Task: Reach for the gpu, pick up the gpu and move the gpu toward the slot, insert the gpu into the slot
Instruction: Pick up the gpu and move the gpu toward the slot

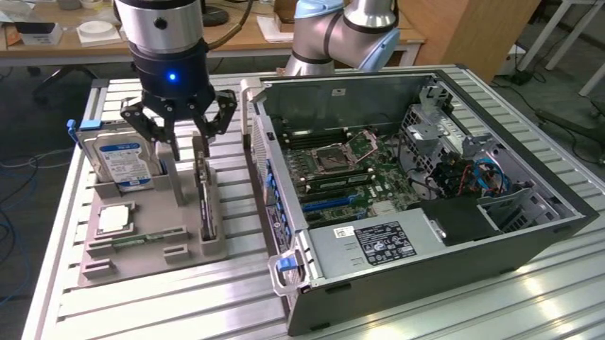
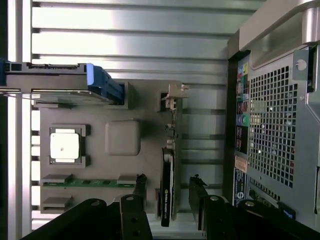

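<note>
The table (image 1: 161,312) has a top of ribbed metal slats, and bright light glances off them toward the exterior view's right. Behind it stands a wooden desk (image 1: 66,48) strewn with small white items (image 1: 98,32), and beside that a tall wooden panel (image 1: 472,28). The floor (image 1: 577,78) is grey, with dark cables (image 1: 557,117) trailing across it.

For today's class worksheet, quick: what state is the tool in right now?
Tool: open, jaws either side of the gpu, holding nothing.
</note>
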